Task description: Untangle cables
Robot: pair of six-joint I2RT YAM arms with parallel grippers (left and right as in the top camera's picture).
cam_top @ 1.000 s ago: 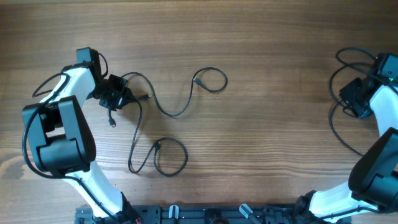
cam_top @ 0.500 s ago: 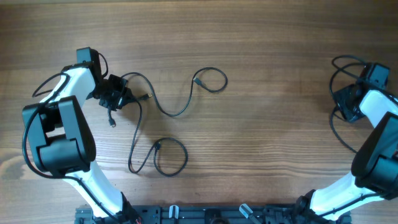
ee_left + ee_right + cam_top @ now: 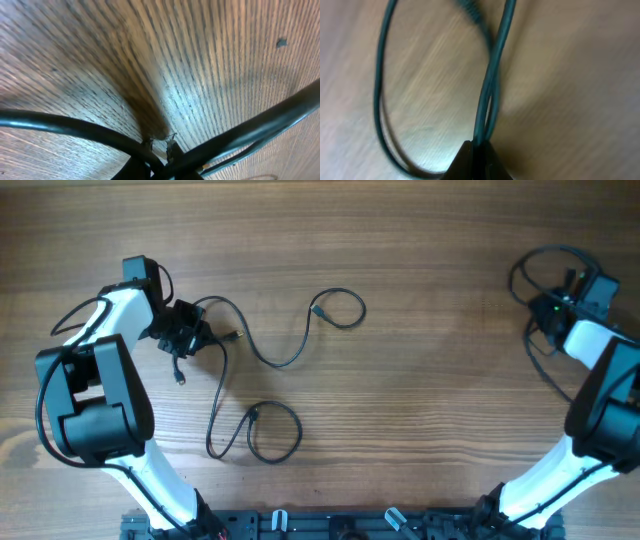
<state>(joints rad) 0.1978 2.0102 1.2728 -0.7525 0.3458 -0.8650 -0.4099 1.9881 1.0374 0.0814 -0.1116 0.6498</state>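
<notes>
Cables (image 3: 275, 365) lie on the counter (image 3: 430, 400), pinched by both tools.
We see the left tool (image 3: 185, 338) clamped on crossing cables; from it one runs right into a small loop, another drops below it into a second loop. Far right of it, the right tool (image 3: 547, 308) is closed on two strands of a further loop.
</notes>
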